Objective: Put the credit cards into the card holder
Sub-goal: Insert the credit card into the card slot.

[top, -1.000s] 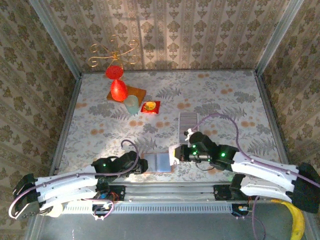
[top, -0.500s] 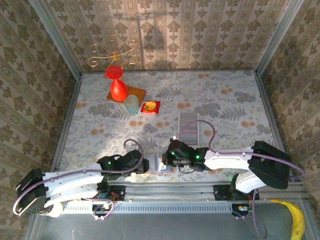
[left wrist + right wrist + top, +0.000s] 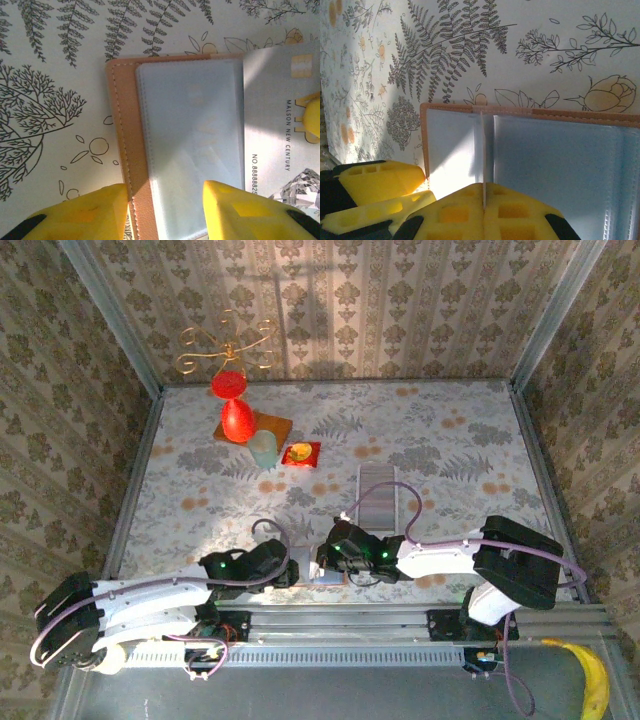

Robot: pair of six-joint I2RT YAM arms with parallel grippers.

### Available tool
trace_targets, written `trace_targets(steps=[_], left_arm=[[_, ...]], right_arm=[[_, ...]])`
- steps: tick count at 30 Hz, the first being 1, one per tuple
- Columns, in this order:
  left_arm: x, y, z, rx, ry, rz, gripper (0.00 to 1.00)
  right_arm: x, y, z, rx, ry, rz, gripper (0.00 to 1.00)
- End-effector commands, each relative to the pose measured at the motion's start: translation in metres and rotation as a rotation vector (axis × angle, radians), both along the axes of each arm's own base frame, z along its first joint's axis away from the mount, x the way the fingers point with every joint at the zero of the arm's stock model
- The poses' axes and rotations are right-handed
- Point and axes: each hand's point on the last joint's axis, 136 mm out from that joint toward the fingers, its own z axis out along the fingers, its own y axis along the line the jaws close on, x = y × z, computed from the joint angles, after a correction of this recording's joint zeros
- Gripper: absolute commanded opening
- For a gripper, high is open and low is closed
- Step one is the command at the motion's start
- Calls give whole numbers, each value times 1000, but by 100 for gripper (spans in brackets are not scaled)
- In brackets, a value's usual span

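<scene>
A: Where's the small pinkish-tan leather card holder?

B: Lying open and flat on the fern-print tabletop, at the near edge between the 2 arms. Its clear plastic sleeves face up.

A: And the hands?

B: The right gripper is pinched tight on 1 pale grey-blue plastic credit card. In its own wrist view the card is edge-on, a thin line running straight ahead from the fingertips. The left gripper has its yellow fingers apart, 1 at the tan stitched border and 1 over the sleeve. I can't tell whether they press on the holder.

A: What does the next move turn on?

B: How the card's leading edge sits against the sleeves. The card stands on edge across the holder. Its far end reaches the seam between 2 sleeves, close to the holder's far tan edge. The holder's long axis runs roughly along the card's line of travel.

A: So the right arm does the work?

B: I'd judge so: it has the card and is directly over the holder. The card probably needs tilting flatter to slip under the plastic. Which side the pocket mouth opens on isn't clear.
</scene>
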Motion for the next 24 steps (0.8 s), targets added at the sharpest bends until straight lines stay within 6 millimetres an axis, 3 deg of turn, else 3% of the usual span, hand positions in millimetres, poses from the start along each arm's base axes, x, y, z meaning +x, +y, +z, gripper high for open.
trace_targets(steps=[1, 21, 22, 24], left_arm=[[-2, 4, -5, -11, 16, 17, 43], [-5, 10, -14, -10, 33, 32, 28], [-6, 10, -13, -10, 33, 32, 28], [-5, 10, -13, -11, 33, 32, 27]], right_arm=[[6, 8, 4, 19, -22, -33, 0], [-7, 18, -3, 57, 24, -40, 0], [-8, 17, -4, 53, 25, -40, 3], [-7, 16, -4, 44, 20, -42, 19]])
